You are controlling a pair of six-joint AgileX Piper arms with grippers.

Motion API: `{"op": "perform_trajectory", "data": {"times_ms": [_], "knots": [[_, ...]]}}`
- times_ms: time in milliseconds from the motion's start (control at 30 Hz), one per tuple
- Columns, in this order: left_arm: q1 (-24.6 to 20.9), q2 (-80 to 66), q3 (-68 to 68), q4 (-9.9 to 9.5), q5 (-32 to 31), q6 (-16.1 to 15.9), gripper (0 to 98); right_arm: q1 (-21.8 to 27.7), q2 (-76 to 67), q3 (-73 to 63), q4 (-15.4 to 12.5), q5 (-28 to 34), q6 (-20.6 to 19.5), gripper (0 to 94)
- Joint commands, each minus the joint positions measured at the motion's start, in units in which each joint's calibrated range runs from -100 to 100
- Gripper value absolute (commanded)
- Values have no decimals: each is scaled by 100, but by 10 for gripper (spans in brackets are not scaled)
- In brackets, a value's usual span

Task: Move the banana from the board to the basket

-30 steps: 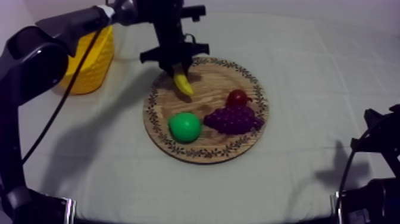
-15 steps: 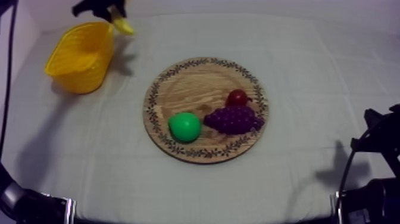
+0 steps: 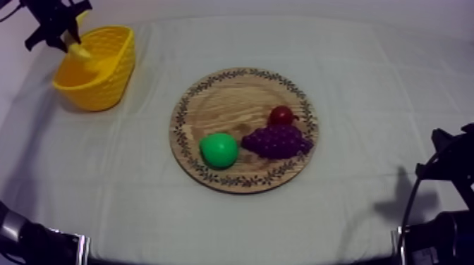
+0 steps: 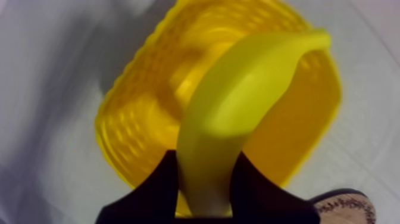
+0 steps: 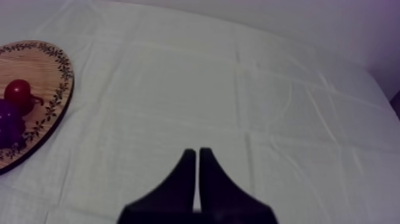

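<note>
The left hand (image 4: pixel 205 193), at the top view's upper left, grips the banana (image 4: pixel 238 101) by one end, above the open yellow basket (image 3: pixel 106 77). The right hand (image 5: pixel 197 156) is pressed into a narrow wedge over the table (image 5: pixel 238 89), beside the wooden board (image 3: pixel 219 99), which carries a pear (image 3: pixel 219 150), grapes (image 3: pixel 276 141) and a small red fruit (image 3: pixel 281 115).

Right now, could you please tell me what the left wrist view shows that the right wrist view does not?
Left wrist: the left gripper shut on the banana, above the yellow basket. Right wrist: the right gripper shut on nothing, plus the small red fruit and grapes. Both: the patterned rim of the wooden board and the grey-white cloth.
</note>
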Motion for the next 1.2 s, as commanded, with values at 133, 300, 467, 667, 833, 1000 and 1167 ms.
{"op": "perform_trajectory", "data": {"times_ms": [133, 300, 467, 667, 833, 1000, 1167], "knots": [[-79, 271, 234, 0, -252, -2, 146, 1, -2, -3, 1, 2, -2, 3], [-85, 487, 176, -5, -361, 5, 146, 1, -2, -3, 1, 2, -2, 3], [-120, 812, 105, 53, -569, -98, 151, 1, -2, -3, 1, 2, -2, 3], [-113, 1216, -51, 105, -753, -235, 157, 1, -2, -3, 1, 2, -2, 3], [-95, 1435, -169, 152, -899, -301, 169, 1, -2, -3, 1, 2, -2, 3], [-108, 1541, -272, 253, -1006, -427, 309, 1, -2, -3, 1, 2, -2, 3], [-120, 1562, -229, 324, -1142, -517, 443, 1, -2, -3, 1, 2, -2, 3]]}}
